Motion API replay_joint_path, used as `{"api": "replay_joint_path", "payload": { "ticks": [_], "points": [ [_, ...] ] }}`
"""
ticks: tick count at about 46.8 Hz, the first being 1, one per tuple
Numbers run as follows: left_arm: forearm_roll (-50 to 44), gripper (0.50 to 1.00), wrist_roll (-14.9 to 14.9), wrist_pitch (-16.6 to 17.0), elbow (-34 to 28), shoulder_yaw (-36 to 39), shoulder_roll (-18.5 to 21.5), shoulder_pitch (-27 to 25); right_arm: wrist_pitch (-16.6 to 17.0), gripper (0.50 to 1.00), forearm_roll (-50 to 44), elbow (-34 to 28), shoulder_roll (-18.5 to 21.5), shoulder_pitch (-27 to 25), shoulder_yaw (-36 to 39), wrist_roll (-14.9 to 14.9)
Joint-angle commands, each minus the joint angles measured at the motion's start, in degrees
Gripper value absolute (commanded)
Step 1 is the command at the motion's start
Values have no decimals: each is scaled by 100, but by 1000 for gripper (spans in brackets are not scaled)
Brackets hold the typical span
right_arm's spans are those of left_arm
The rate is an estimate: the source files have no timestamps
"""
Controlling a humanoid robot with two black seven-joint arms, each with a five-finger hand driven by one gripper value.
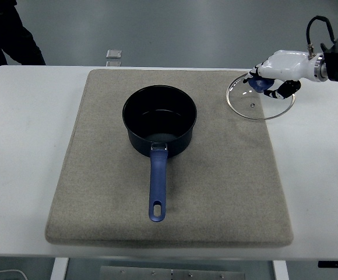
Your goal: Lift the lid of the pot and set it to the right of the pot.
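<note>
A dark blue pot (159, 119) stands open in the middle of a grey mat (99, 192), its blue handle (158, 184) pointing toward the near edge. The glass pot lid (256, 104) with a blue knob (260, 85) is to the right of the pot, over the mat's far right corner and the table. It looks level and held in the air above the surface. My right hand (263, 86), white with dark fingertips, reaches in from the right edge and is curled around the knob. The left arm is out of view.
The white table (23, 146) extends around the mat on all sides. A small grey object (114, 55) lies at the table's far edge. A person in dark clothing (6, 35) stands at the top left.
</note>
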Motion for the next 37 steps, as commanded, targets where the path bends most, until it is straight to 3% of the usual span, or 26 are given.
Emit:
{"api": "replay_joint_path", "payload": {
  "ticks": [1,37],
  "points": [
    [0,1000,0,0,2,0,0,-1,-8,500,1,111,-38,2,16,0],
    [0,1000,0,0,2,0,0,-1,-60,500,9,841,-399,-7,33,0]
  ]
}}
